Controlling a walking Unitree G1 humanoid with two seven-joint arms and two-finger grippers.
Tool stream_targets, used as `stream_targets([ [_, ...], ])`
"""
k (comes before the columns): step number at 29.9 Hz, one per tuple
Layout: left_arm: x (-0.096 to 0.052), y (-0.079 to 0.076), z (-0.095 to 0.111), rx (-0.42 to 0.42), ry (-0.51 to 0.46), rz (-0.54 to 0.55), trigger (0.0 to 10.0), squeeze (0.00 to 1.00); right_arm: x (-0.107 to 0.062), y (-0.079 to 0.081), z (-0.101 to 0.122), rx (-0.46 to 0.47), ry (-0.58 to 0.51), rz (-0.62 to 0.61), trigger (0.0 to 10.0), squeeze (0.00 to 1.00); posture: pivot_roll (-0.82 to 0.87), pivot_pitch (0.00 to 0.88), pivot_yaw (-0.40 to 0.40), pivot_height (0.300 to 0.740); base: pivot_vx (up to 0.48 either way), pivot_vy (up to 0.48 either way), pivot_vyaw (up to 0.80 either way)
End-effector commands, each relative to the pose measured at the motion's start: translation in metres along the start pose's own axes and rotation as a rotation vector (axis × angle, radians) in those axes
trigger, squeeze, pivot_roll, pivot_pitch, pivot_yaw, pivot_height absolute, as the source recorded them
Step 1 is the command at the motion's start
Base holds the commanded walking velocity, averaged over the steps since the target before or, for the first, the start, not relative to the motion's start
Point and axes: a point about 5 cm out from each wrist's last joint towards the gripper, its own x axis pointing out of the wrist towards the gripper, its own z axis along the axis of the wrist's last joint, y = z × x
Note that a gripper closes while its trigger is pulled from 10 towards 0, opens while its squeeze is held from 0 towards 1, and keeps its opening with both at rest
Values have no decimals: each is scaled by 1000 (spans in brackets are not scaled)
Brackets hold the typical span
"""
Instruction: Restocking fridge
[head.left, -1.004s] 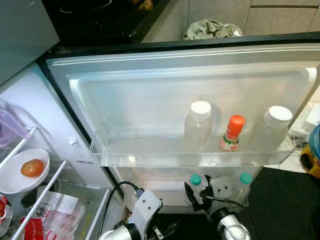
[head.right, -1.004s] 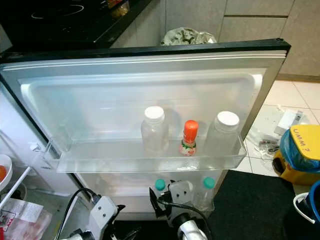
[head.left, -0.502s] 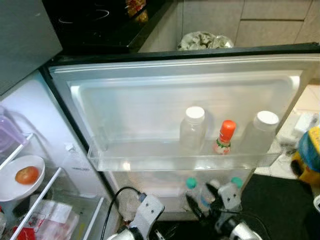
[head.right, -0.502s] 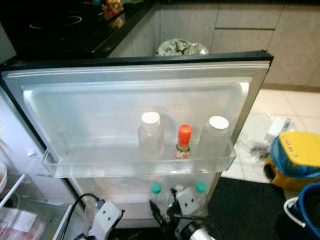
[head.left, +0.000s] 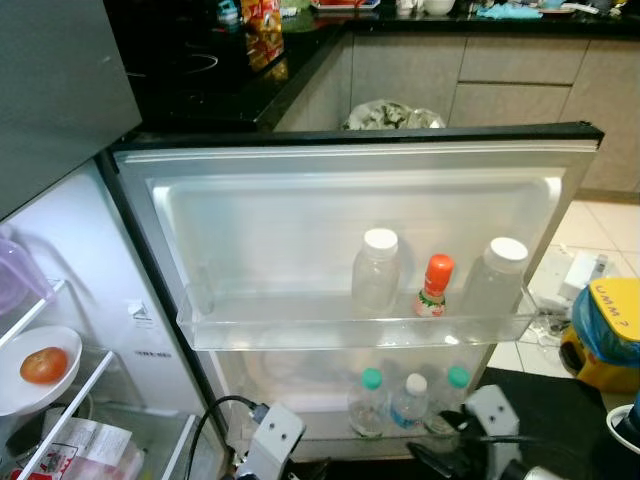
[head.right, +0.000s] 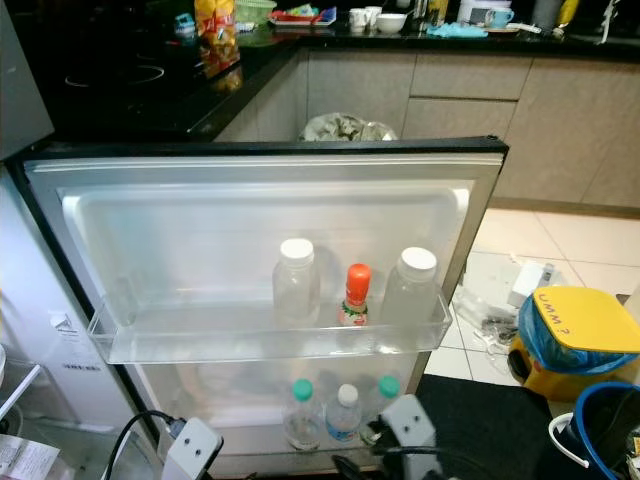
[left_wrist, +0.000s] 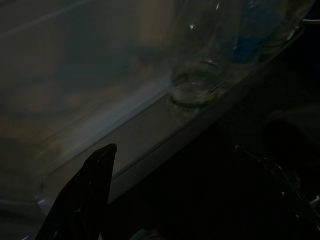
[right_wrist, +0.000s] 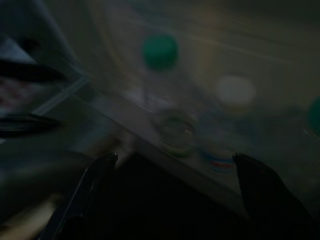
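The fridge door (head.left: 300, 215) stands open. Its upper shelf (head.left: 300, 328) holds two clear white-capped bottles (head.left: 376, 272) (head.left: 493, 278) with a small orange-capped bottle (head.left: 433, 288) between them. On the lower door shelf a white-capped water bottle (head.left: 411, 398) stands between two green-capped ones (head.left: 369, 398) (head.left: 454, 385). My right gripper (right_wrist: 174, 156) is open, low in front of that shelf and apart from the bottles. My left gripper (left_wrist: 172, 147) is also open and empty, near the shelf's left part.
At the left, inside the fridge, a white plate (head.left: 20, 390) carries a tomato (head.left: 44, 364) above packets on a wire shelf. A yellow bin with a blue bag (head.right: 575, 335) and a black mat (head.right: 500, 415) lie on the floor to the right. A dark counter (head.right: 150, 80) is behind the door.
The whole view has risen and pulled back. My right gripper has drawn back from the lower door shelf, where a white-capped bottle now shows between the two green-capped ones.
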Motion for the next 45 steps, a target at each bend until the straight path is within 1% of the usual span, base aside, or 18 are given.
stream_targets([
  [1, -4, 5, -9, -15, 40, 37, 10000, 0, -2, 13, -5, 66, 17, 110, 10000, 0, -83, 91, -12, 602, 0, 0, 0],
  [3, -5, 7, -12, -24, 55, 50, 10000, 0, -4, 17, -7, 92, 35, 153, 10000, 0, -83, 91, -12, 602, 0, 0, 0],
  [5, -7, 14, -31, -23, 199, 127, 10000, 0, -9, 27, -22, 144, 124, 230, 10000, 0, -79, 87, -6, 602, 0, 0, 0],
  [7, -7, 14, -31, -23, 199, 127, 10000, 0, -9, 27, -22, 144, 124, 230, 10000, 0, -79, 87, -6, 602, 0, 0, 0],
  [8, -10, 19, -39, -33, 254, 181, 10000, 0, -9, 30, -31, 159, 162, 237, 10000, 0, -80, 84, -2, 602, 0, 0, 0],
  [9, -10, 19, -39, -33, 254, 181, 10000, 0, -9, 30, -31, 159, 162, 237, 10000, 0, -80, 84, -2, 602, 0, 0, 0],
  [10, -13, 26, -46, -69, 293, 256, 10000, 0, -8, 29, -43, 185, 202, 204, 10000, 0, -79, 85, 1, 602, 0, 0, 0],
  [12, -13, 26, -46, -69, 293, 256, 10000, 0, -8, 29, -43, 185, 202, 204, 10000, 0, -79, 85, 1, 602, 0, 0, 0],
  [13, -17, 32, -53, -119, 333, 326, 10000, 0, -6, 24, -60, 219, 252, 119, 10000, 0, -74, 81, 5, 602, 0, 0, 0],
  [14, -17, 32, -53, -119, 333, 326, 10000, 0, -6, 24, -60, 219, 252, 119, 10000, 0, -74, 81, 5, 602, 0, 0, 0],
  [16, -22, 35, -63, -188, 365, 396, 10000, 0, -2, 7, -96, 156, 364, -172, 10000, 0, -73, 80, 22, 602, 0, 0, 0],
  [17, -22, 35, -63, -188, 365, 396, 10000, 0, -2, 7, -96, 156, 364, -172, 10000, 0, -73, 80, 22, 602, 0, 0, 0],
  [19, -23, 33, -66, -213, 359, 412, 10000, 0, 0, -2, -107, 122, 374, -363, 10000, 0, -71, 78, 24, 602, 0, 0, 0],
  [21, -23, 33, -66, -213, 359, 412, 10000, 0, 0, -2, -107, 122, 374, -363, 10000, 0, -71, 78, 24, 602, 0, 0, 0],
  [24, -22, 28, -68, -243, 355, 406, 10000, 0, 0, -8, -107, 109, 345, -519, 10000, 0, -65, 73, 31, 602, 0, 0, 0],
  [27, -22, 25, -71, -269, 362, 414, 10000, 0, 0, -7, -109, 148, 317, -588, 10000, 0, -64, 69, 30, 602, 0, 0, 0],
  [33, -21, 22, -74, -285, 365, 425, 10000, 0, 7, 3, -118, 126, 342, -553, 10000, 0, -67, 65, 22, 602, 0, 0, 0],
  [45, -17, 28, -68, -284, 325, 450, 10000, 0, 2, 1, -126, 115, 347, -616, 10000, 0, -64, 61, 22, 641, 0, 0, 0],
])
